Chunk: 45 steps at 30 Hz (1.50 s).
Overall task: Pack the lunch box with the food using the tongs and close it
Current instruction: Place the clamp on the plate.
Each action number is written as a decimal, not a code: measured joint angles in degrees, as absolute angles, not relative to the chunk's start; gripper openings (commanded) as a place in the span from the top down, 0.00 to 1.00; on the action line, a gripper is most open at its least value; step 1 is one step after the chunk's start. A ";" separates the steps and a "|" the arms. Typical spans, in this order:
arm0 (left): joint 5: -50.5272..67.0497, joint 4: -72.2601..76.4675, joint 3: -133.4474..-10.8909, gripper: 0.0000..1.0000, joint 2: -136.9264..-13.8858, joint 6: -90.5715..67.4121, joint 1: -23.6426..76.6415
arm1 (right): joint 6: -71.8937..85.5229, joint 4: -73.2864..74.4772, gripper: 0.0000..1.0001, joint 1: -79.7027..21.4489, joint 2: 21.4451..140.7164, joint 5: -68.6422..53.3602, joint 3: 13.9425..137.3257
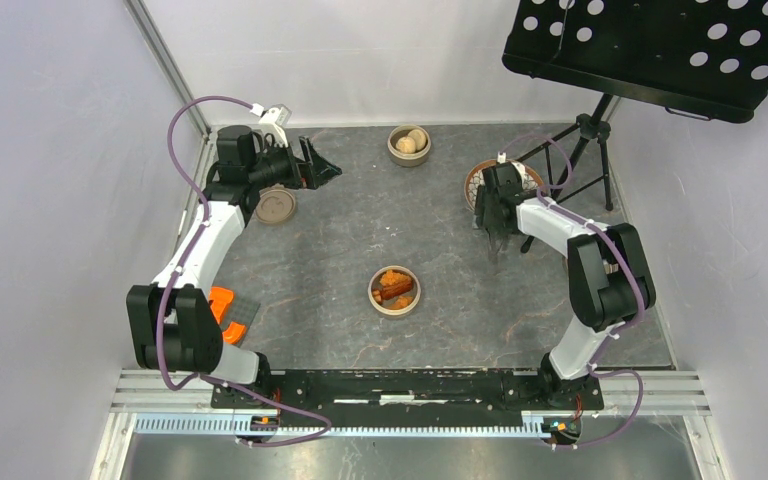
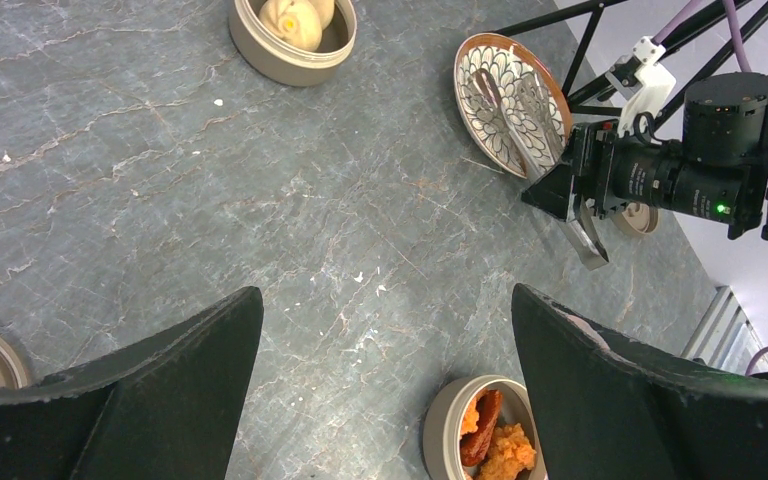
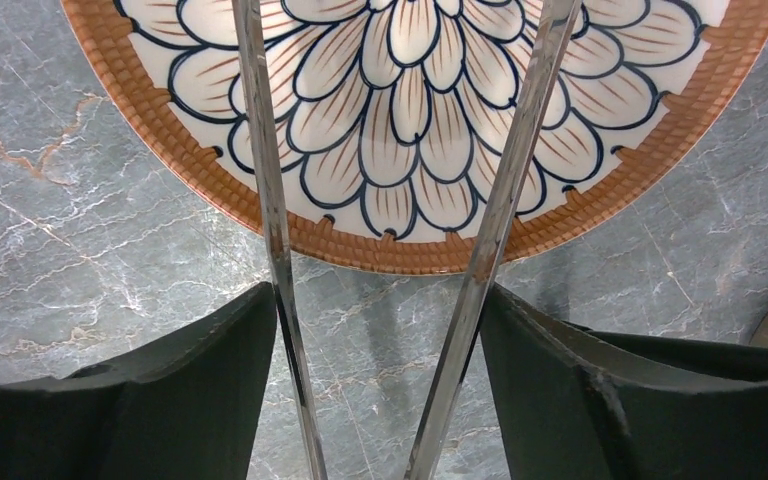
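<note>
Orange crumbed chunks (image 1: 396, 288) sit in the middle tan container (image 1: 377, 301) in the top view, with the buns (image 1: 410, 142) farther back. The left gripper (image 1: 329, 168) gapes, holding nothing.

Left wrist view: the tongs (image 2: 545, 110) have their tips on the patterned plate (image 2: 472, 95).

Right wrist view: the right gripper (image 3: 380, 310) hugs both splayed arms, so we reckon they could twist loose.

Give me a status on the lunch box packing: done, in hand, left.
Done: the plate looks bare; orange chunks sit in the near tier, buns in the far tier. In hand: the tongs sit inside the right tool, tips on the plate; a firm grip is unclear. The left tool hangs open, empty. Left: probably stack the tiers and fit the lid.
</note>
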<state>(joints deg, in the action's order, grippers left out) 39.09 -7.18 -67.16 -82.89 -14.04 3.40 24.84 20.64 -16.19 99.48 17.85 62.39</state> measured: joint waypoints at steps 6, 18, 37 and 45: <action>39.05 -7.20 -67.16 0.00 -82.87 -14.04 3.40 | 24.82 20.67 0.02 -16.05 99.35 17.41 62.81; 39.07 -7.22 -67.16 0.00 -82.87 -14.04 3.40 | 20.56 18.65 0.02 -16.47 90.96 12.80 61.21; 39.22 -6.74 -67.13 0.00 -82.76 -14.06 3.40 | -23.40 25.82 0.02 -12.73 56.82 -6.79 50.87; 39.62 -6.72 -67.13 0.00 -82.76 -14.06 3.40 | -40.56 39.42 0.14 4.73 58.13 -15.07 51.07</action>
